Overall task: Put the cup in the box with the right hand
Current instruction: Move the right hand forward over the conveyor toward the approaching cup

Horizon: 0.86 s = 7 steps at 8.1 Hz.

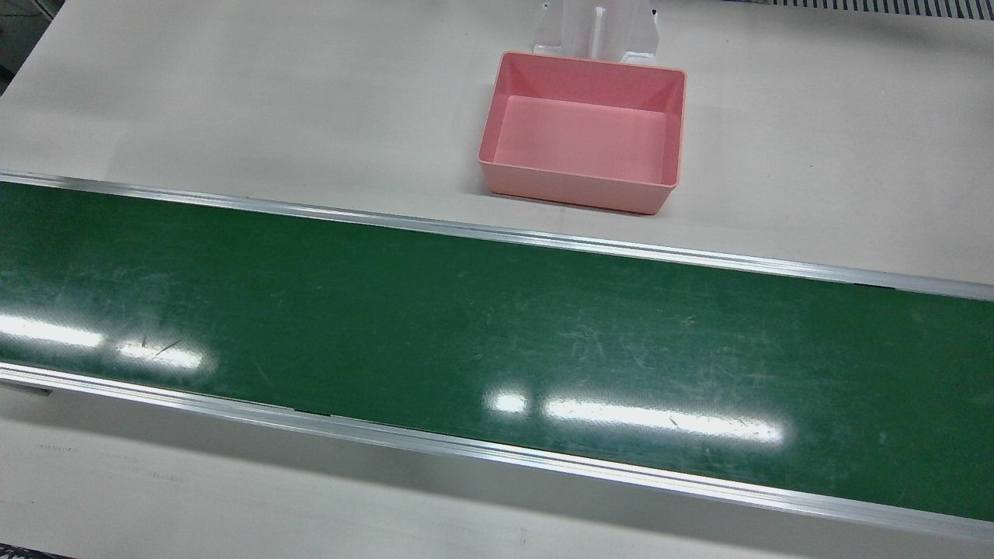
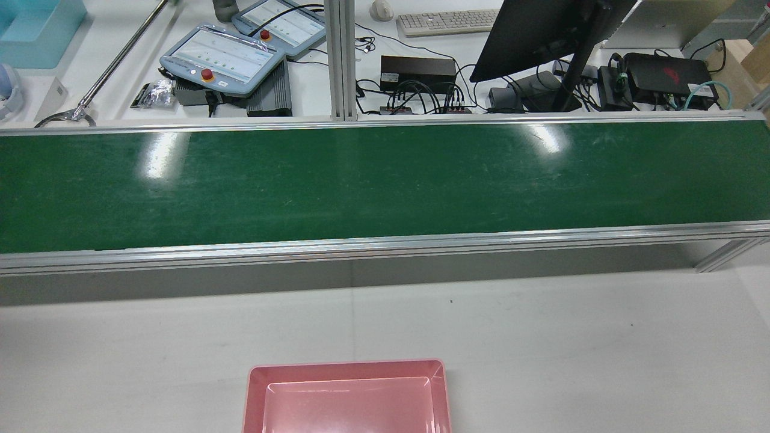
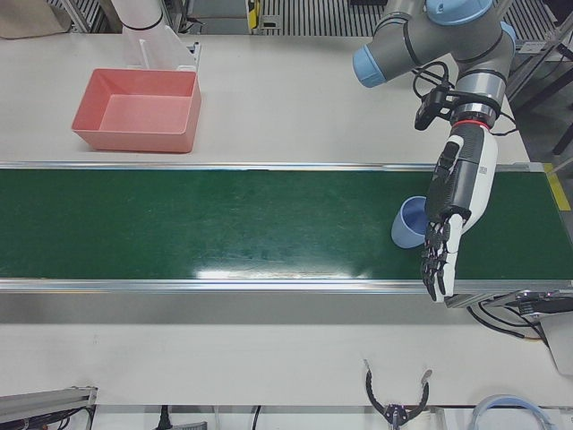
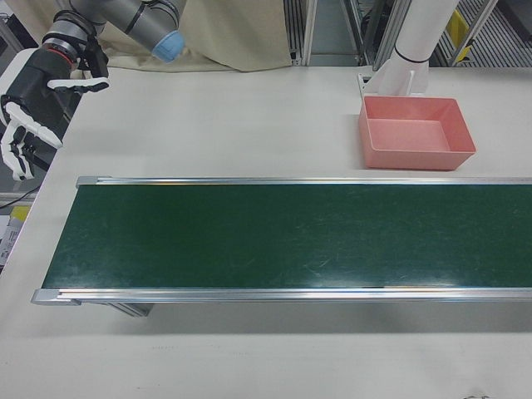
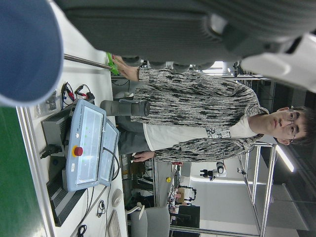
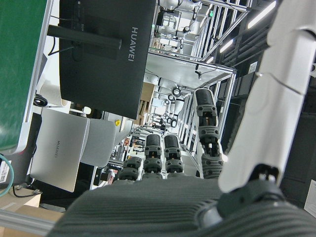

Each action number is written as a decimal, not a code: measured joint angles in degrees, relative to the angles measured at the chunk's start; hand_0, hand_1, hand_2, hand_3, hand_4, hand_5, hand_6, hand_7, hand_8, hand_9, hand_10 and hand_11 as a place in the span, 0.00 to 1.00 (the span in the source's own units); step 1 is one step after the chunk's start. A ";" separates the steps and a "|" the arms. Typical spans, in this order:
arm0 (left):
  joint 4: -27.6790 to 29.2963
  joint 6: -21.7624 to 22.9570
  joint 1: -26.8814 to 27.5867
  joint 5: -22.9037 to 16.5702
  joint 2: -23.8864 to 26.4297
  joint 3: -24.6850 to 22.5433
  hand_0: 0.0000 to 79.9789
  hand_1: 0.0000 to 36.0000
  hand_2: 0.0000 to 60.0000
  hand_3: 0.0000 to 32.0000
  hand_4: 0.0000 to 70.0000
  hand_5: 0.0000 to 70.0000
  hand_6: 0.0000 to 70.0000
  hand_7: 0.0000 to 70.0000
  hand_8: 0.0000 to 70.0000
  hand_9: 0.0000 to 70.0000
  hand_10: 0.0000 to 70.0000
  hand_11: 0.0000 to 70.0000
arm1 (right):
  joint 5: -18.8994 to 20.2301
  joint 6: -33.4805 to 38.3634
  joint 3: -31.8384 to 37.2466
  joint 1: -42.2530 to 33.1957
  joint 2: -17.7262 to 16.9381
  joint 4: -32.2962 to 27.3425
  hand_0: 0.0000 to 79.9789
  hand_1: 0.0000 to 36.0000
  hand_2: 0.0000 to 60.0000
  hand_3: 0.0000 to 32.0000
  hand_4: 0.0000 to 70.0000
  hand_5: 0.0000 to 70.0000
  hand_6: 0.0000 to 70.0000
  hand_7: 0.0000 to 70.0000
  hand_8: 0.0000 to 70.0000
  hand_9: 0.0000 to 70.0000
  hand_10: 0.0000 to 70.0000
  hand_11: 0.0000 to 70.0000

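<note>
Left robot hand (image 3: 455, 210) just beside blue cup (image 3: 409, 222) on belt (image 3: 224, 224)

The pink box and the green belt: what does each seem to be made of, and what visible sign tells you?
Pink box: probably moulded plastic, one even colour, smooth thin walls, rounded corners. Green belt: likely rubbery or PVC sheet, glossy, reflecting ceiling lights, with fine scuffs.

White table (image 1: 233, 101): pink box (image 1: 582, 132), green conveyor belt (image 1: 497, 341) carrying blue cup (image 3: 410, 221).

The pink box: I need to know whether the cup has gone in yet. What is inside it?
Nothing: the pink box shows a bare floor. The cup stands on the green belt beside the left hand.
</note>
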State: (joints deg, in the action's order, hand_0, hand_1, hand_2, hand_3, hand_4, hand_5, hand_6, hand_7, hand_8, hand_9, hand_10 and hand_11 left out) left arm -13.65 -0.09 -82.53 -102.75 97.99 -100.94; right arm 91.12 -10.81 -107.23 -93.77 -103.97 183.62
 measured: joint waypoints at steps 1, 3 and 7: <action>0.02 0.00 0.00 0.00 0.00 0.02 0.00 0.00 0.00 0.00 0.00 0.00 0.00 0.00 0.00 0.00 0.00 0.00 | -0.08 -0.41 0.97 0.81 1.74 0.14 0.68 0.42 0.06 0.00 0.45 0.09 0.11 0.40 0.16 0.31 0.09 0.15; -0.03 0.03 0.00 0.00 0.01 -0.02 0.00 0.00 0.00 0.00 0.00 0.00 0.00 0.00 0.00 0.00 0.00 0.00 | -6.42 -0.73 1.97 9.74 5.12 1.46 0.69 0.40 0.00 0.00 0.48 0.09 0.11 0.39 0.16 0.30 0.07 0.13; -0.08 0.00 0.00 0.00 -0.03 -0.05 0.00 0.00 0.00 0.00 0.00 0.00 0.00 0.00 0.00 0.00 0.00 0.00 | -18.81 -0.79 2.48 26.47 16.30 9.53 0.70 0.42 0.00 0.00 0.46 0.09 0.10 0.38 0.16 0.29 0.06 0.11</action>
State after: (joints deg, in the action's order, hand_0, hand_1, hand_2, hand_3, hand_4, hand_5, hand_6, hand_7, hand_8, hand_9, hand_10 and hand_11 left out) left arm -13.73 -0.09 -82.53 -102.74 97.97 -100.99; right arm 72.31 -11.60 -104.75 -67.31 -87.67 193.15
